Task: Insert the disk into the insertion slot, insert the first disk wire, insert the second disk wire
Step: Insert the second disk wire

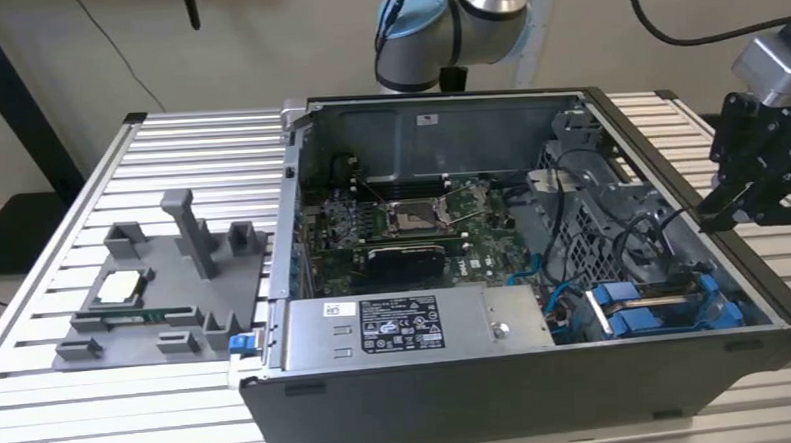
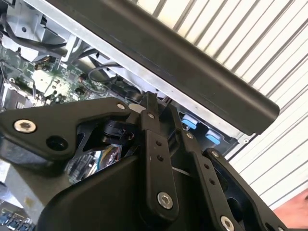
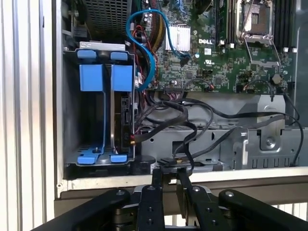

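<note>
Disk (image 3: 124, 113) in its bright blue plastic carrier sits inside the dark grey metal insertion slot (image 3: 72, 120); your fingers (image 3: 157, 192), nearly closed at the grey computer case (image 3: 240, 175) rim, pinch a black disk wire connector (image 3: 174, 161).

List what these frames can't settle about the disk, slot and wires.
- Silver-grey disk in bright blue plastic carrier: first wrist view, edge-on in the dark grey metal insertion slot; seating depth unclear.
- Black wires, same view: a plug shows at the disk's right edge; how fully it is seated is unclear.
- Second wrist view: the black gripper covers most of the slot.
- Exterior view: slot interior too small.
</note>
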Robot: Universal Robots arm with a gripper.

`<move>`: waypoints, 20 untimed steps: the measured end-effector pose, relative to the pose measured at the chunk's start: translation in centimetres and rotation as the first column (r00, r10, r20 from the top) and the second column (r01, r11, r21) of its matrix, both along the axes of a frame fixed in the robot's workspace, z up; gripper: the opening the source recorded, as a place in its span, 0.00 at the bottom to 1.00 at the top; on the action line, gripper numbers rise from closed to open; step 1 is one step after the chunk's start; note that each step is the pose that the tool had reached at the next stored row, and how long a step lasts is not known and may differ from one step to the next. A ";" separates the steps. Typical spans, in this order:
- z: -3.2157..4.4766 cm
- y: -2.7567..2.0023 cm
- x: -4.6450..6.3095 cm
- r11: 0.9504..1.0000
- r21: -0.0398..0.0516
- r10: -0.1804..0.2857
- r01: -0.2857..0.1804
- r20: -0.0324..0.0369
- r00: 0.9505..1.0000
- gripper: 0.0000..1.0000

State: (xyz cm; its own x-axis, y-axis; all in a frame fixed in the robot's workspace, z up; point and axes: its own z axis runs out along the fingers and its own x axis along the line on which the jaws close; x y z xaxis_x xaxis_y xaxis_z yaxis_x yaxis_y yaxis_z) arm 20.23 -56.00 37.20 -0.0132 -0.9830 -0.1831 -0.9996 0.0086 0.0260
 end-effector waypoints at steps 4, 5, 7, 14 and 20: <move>-0.28 -0.08 0.0 1.000 0.001 -0.018 0.018 -0.006 1.000 0.25; -0.34 -0.09 0.0 1.000 0.001 -0.023 0.023 -0.006 1.000 0.25; -0.42 -0.11 0.0 0.999 0.005 -0.032 0.032 -0.007 0.999 0.18; -0.01 -0.11 -0.4 0.999 0.011 -0.035 0.035 -0.007 0.999 0.16; 0.58 -0.11 -1.6 0.999 0.011 -0.035 0.035 -0.007 0.999 0.16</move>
State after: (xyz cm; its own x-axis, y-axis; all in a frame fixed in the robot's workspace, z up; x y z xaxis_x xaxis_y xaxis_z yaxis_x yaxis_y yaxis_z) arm 18.61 -56.11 37.78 -0.0486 -0.9799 -0.1934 -0.9985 0.0430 0.0328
